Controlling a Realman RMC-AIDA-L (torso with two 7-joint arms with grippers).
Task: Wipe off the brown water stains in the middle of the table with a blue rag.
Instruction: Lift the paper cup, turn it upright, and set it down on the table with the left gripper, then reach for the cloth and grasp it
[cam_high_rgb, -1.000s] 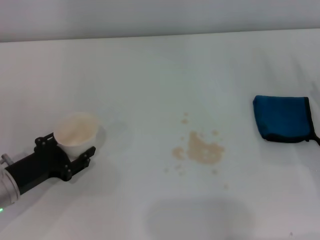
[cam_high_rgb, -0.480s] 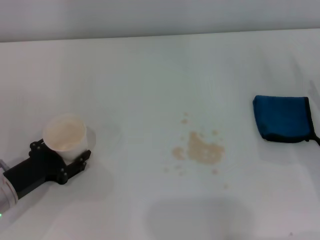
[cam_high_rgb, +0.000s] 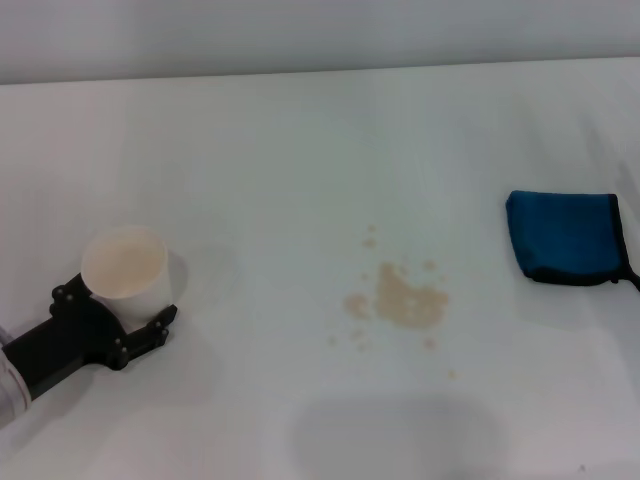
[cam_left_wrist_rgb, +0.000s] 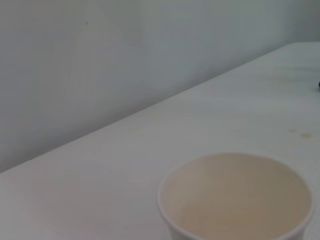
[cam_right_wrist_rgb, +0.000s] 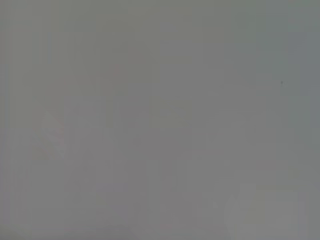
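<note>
Left end effector (cam_high_rgb: 118, 318) releases a white cup (cam_high_rgb: 126, 274), well apart from the brown water stains (cam_high_rgb: 405, 301) and blue rag (cam_high_rgb: 566, 238).

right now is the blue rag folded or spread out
Folded. The blue rag lies as a compact, thick-edged pad on the table, to the robot's right of the brown water stains, with no tool touching it.

Left gripper (cam_high_rgb: 118, 318): matte black, blocky body w/ two short angular fingers (cam_high_rgb: 162, 321). Small pale screw heads dot the finger links & body corners. Behind it the wrist turns to a pale silver-white cylinder at the frame edge. No cables or markings visible. Right arm not seen.
</note>
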